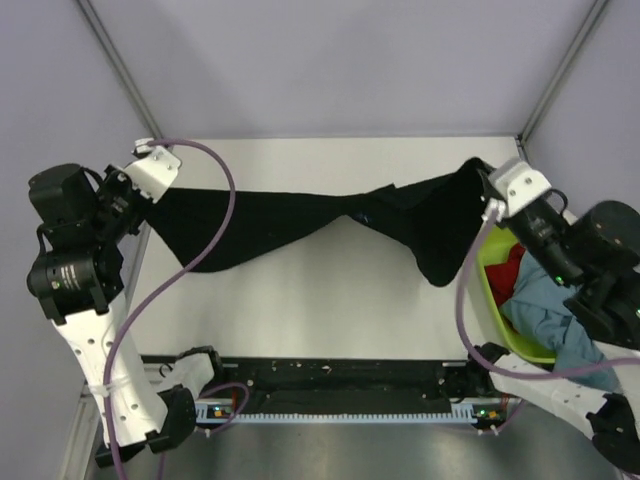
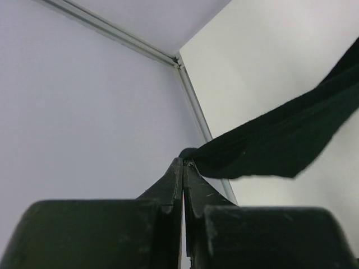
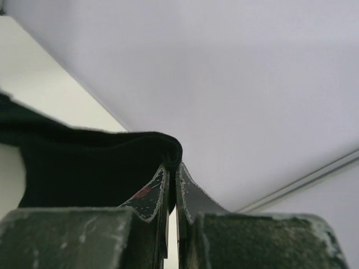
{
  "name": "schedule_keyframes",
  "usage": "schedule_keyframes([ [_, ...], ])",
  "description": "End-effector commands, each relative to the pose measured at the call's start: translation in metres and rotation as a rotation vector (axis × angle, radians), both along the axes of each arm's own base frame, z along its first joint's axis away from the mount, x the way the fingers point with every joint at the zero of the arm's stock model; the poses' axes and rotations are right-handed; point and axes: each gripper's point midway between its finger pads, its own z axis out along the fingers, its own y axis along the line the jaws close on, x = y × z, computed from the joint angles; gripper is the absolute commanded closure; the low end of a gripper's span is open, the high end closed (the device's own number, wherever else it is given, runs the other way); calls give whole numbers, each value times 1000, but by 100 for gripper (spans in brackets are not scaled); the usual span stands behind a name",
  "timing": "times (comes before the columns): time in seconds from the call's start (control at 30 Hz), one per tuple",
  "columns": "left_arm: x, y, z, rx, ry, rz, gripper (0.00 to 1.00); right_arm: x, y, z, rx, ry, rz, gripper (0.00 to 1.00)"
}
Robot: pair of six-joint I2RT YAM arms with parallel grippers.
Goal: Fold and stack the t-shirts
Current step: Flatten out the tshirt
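Note:
The black t-shirt (image 1: pixel 300 225) hangs stretched across the table between both arms, sagging in the middle. My left gripper (image 1: pixel 163 186) is shut on its left end; the left wrist view shows the fingers (image 2: pixel 193 182) pinched on the cloth (image 2: pixel 280 143). My right gripper (image 1: pixel 484 183) is shut on the right end, where a fold droops down. In the right wrist view the black cloth (image 3: pixel 84 162) wraps over the closed fingertips (image 3: pixel 162 179). A dusty teal-blue shirt (image 1: pixel 555 315) and a red shirt (image 1: pixel 510 268) lie in the basket.
A lime-green plastic basket (image 1: pixel 505 320) stands at the right edge of the white table (image 1: pixel 330 310), under the right arm. Grey walls with metal frame rails close in the back and sides. Cables loop from both wrists.

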Motion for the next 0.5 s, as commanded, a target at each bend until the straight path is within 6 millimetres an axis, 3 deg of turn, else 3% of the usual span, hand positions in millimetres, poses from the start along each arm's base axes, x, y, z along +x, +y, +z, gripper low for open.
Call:
schedule_keyframes([
  [0.0,49,17,-22,-79,44,62,100,88,21,-14,46,79,-123,100],
  [0.1,104,30,-18,-74,-51,65,100,158,9,0,207,74,-150,100],
  [0.17,138,37,-5,-80,-127,83,100,199,1,21,296,40,-153,100],
  [0.3,194,38,43,-66,-303,105,100,265,-11,74,348,-68,-213,100],
  [0.37,212,32,77,-55,-392,127,100,267,-21,118,359,-171,-253,100],
  [0.4,215,26,94,-52,-429,119,100,254,-27,153,370,-259,-261,100],
  [0.47,219,20,124,-39,-507,112,100,240,-40,188,355,-375,-304,100],
])
